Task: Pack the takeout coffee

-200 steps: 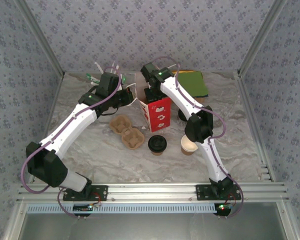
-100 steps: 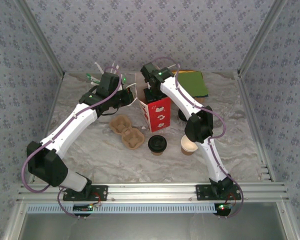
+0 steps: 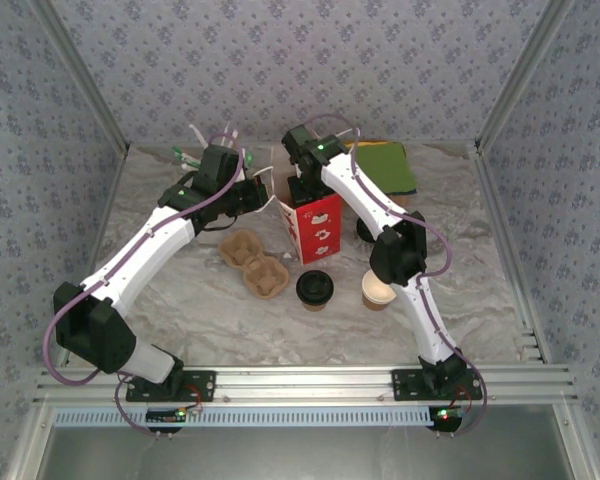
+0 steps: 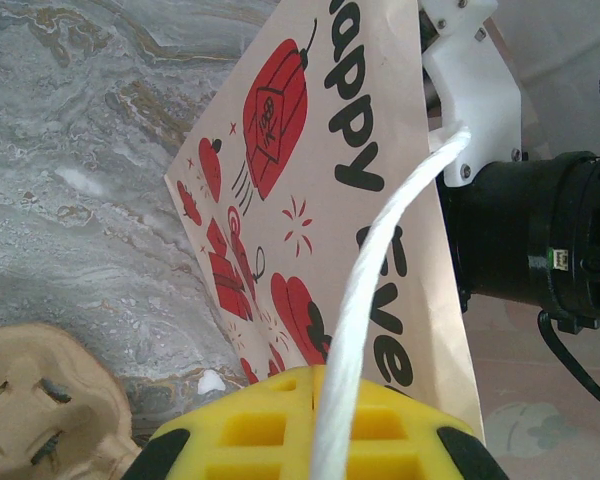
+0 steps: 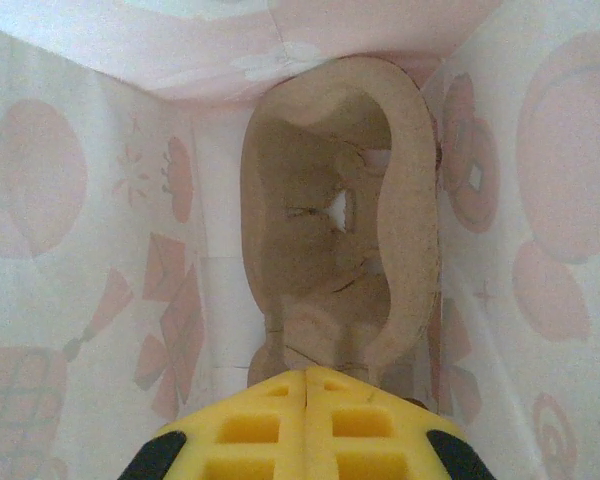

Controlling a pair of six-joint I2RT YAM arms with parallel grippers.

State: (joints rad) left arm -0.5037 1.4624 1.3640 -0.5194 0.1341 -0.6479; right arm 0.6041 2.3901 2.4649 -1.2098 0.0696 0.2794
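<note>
The takeout coffee [image 3: 314,288], a brown cup with a black lid, stands on the table in front of the red paper bag [image 3: 316,225]. My left gripper [image 4: 325,372] is shut on the bag's white cord handle [image 4: 380,250] at the bag's left side [image 3: 263,192], beside its printed face [image 4: 310,150]. Inside the bag, my right gripper [image 5: 307,372] is shut on nothing, above a brown cardboard cup carrier [image 5: 330,230]. The bag's walls hide that gripper's fingers from the top camera.
A lidless brown cup [image 3: 377,291] stands right of the coffee, under my right forearm. A second cardboard carrier [image 3: 253,262] lies left of the bag. A green cloth [image 3: 385,165] lies at the back right. Straws or sachets [image 3: 185,152] sit at the back left.
</note>
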